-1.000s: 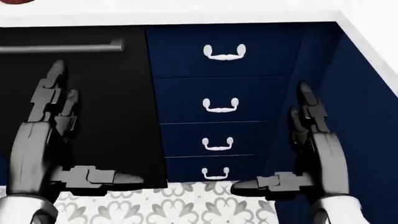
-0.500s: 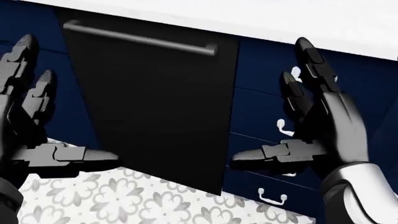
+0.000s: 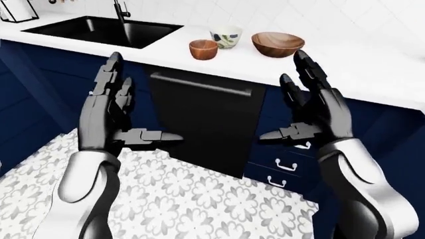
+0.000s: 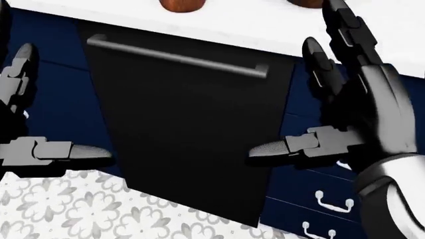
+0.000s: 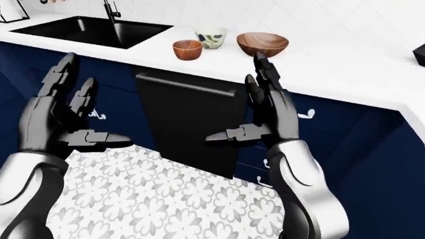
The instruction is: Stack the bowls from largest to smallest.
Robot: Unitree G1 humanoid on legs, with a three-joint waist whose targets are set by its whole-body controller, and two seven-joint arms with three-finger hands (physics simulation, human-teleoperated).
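Both the left hand (image 3: 123, 117) and right hand (image 3: 309, 112) are spread, empty; reaching hastily toward twelve o'clock could knock the small bowl (image 3: 203, 49) off the counter (image 3: 372, 74)

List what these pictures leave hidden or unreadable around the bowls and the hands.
- Small wooden bowl: head view, cut off by the top edge.
- Large wooden bowl: head view shows only a sliver beside the right hand.
- Patterned bowl: motif too small; lower left edge hidden behind the small bowl, left-eye view.
- Left hand: head view, cut by the left edge.
- Sink: inside too dark.
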